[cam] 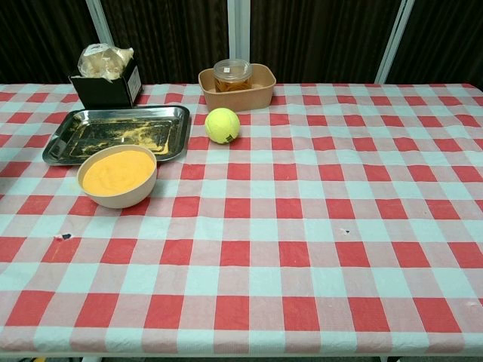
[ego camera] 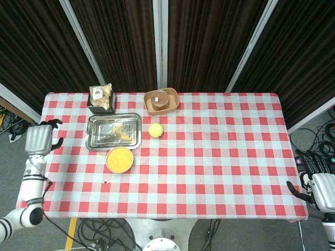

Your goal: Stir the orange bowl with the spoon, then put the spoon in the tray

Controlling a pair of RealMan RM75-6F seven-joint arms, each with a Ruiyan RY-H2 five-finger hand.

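The orange bowl (ego camera: 119, 159) (cam: 118, 175), full of orange powder, stands just in front of the steel tray (ego camera: 94, 144) (cam: 56, 154). The tray is smeared with yellow residue. A thin pale shape lying in it in the head view may be the spoon, but I cannot make it out for certain. My left hand (ego camera: 41, 139) is above the table's left edge, its fingers apart and holding nothing. My right hand (ego camera: 320, 188) sits beyond the front right corner, thumb out, also holding nothing. Neither hand appears in the chest view.
A tennis ball (ego camera: 155, 129) (cam: 222, 125) lies right of the tray. Behind it a tan container (ego camera: 162, 101) (cam: 236, 84) holds a jar. A black box with a bag (ego camera: 101, 99) (cam: 106, 75) stands behind the tray.
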